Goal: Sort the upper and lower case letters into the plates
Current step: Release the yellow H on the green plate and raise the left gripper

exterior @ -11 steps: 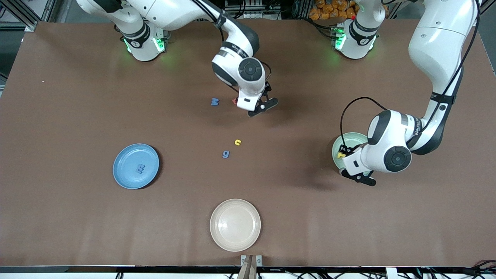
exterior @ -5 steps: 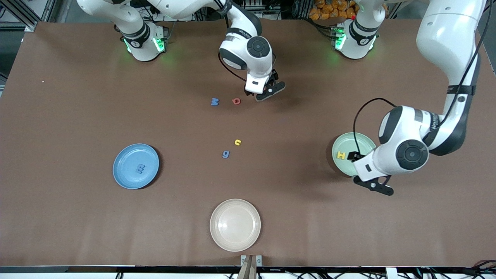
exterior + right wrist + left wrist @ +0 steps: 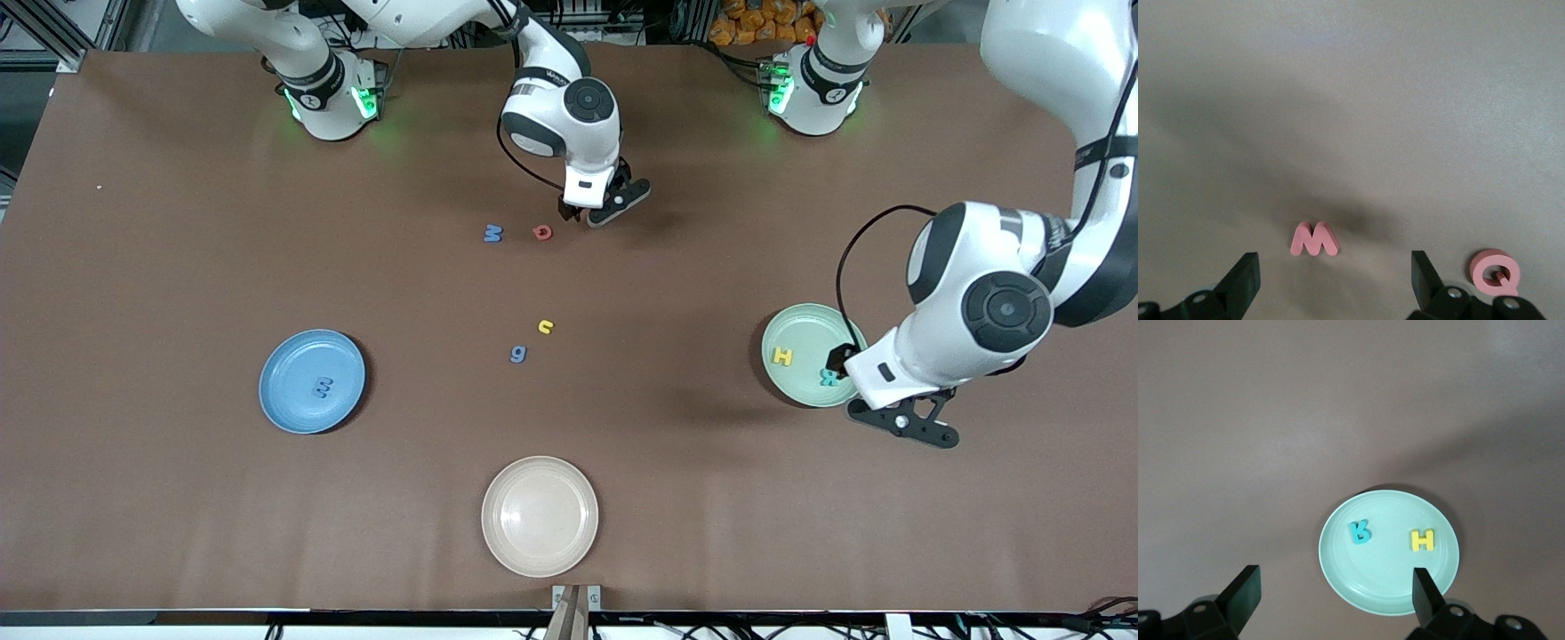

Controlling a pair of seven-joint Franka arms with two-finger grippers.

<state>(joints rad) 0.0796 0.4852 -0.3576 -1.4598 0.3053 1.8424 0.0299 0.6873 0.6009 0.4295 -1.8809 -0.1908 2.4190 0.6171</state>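
Over the bench (image 3: 178,498), above the edge of the mint plate (image 3: 797,342) toward the left arm's end, the left end effector (image 3: 1335,597) is hanging with its fingers spread and nothing between them. Below it, in that plate, a yellow H (image 3: 781,356) and a teal R (image 3: 828,377) are lying apart from each other; the left wrist view is showing both. Up near the robots' bases, the right end effector (image 3: 1331,280) is hovering low over a pink M on the bench, its fingers likewise spread wide and empty. Just beside it a red Q (image 3: 541,232) is lying flat, and next to that, toward the right arm's end, a blue M (image 3: 492,234). Nearer to the front camera than this end effector, a yellow n (image 3: 546,326) and a blue g (image 3: 518,354) are resting close together. Well away toward the right arm's end, the blue plate (image 3: 293,404) is carrying one dark blue letter (image 3: 322,387). A cream plate (image 3: 540,556) is sitting nearest the front camera
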